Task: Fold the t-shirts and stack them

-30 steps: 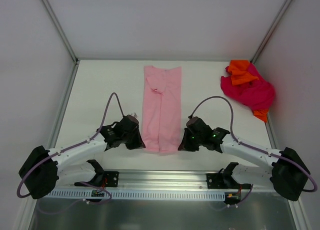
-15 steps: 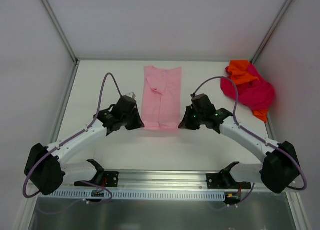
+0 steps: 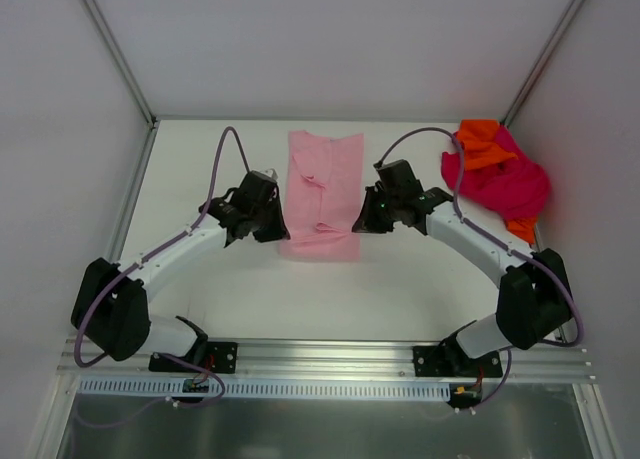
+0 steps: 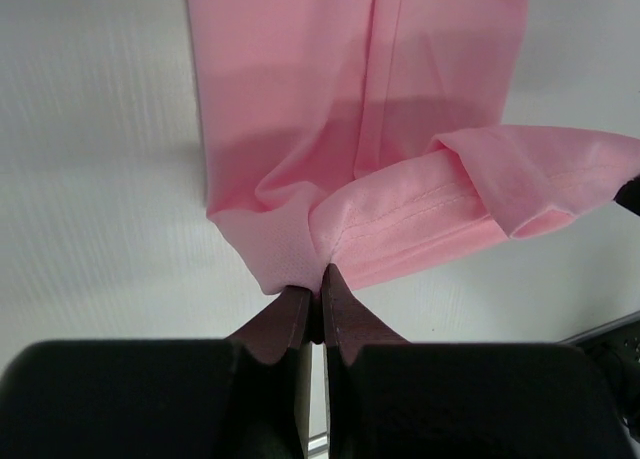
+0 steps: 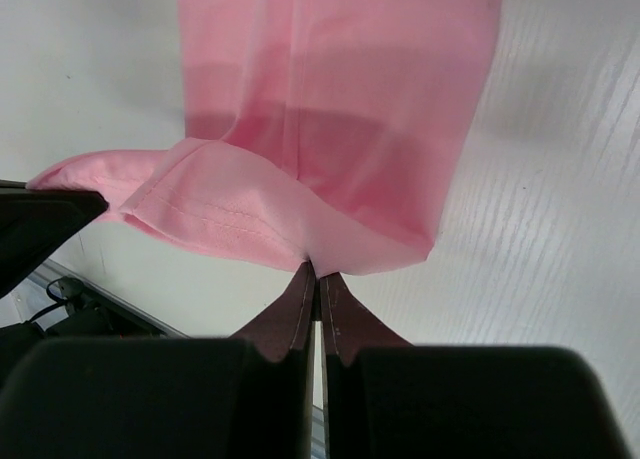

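A light pink t-shirt [image 3: 325,179] lies as a long narrow strip in the middle of the table, its near end lifted and doubled back over itself. My left gripper [image 3: 281,233] is shut on the left corner of that near hem [image 4: 300,264]. On the other side my right gripper [image 3: 357,223] is shut on the hem's right corner [image 5: 325,249]. Both wrist views show the pink hem hanging between the two grips above the flat part of the shirt. A magenta-red t-shirt [image 3: 505,184] and an orange t-shirt [image 3: 480,144] lie crumpled together at the back right.
White walls with metal corner posts [image 3: 120,54] close the table on three sides. A metal rail [image 3: 320,364] with the arm bases runs along the near edge. The crumpled pile sits close to the right arm's elbow [image 3: 525,289].
Both grippers have carried the pink shirt's near hem away from the near edge toward the back, so the strip now looks much shorter and doubled over. Both arms have stretched forward.
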Robot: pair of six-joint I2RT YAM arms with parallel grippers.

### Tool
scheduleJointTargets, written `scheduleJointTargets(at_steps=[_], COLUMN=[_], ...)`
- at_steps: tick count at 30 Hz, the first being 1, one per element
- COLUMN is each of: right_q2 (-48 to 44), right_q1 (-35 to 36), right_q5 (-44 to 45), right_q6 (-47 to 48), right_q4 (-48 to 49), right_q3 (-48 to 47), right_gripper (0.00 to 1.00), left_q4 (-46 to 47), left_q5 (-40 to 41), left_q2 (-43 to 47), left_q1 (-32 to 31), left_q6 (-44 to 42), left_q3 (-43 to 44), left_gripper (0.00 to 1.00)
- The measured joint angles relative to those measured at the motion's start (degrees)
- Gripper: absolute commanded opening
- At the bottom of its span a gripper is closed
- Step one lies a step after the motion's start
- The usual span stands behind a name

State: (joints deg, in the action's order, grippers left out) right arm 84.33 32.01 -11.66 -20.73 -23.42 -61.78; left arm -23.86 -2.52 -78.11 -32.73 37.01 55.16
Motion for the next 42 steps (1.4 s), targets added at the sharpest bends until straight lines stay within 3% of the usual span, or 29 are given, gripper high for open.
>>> scheduleJointTargets(at_steps=[25,42], right_q2=[4.0,11.8], right_q1=[-3.2,-4.3], right_q5=[-0.4,-0.4], right_q6=[5.6,8.2], right_q4=[-0.9,-1.5], right_q3=[-4.8,-12.5], right_gripper=[0.01,0.01], left_q4=[2.0,2.2], left_q5=[-2.0,-4.9], left_q2=[-8.3,-14.9], left_q1=[4.2,8.2], left_q6=[-3.9,-5.6], left_q3=[8.4,12.8], left_gripper=[0.0,0.0])
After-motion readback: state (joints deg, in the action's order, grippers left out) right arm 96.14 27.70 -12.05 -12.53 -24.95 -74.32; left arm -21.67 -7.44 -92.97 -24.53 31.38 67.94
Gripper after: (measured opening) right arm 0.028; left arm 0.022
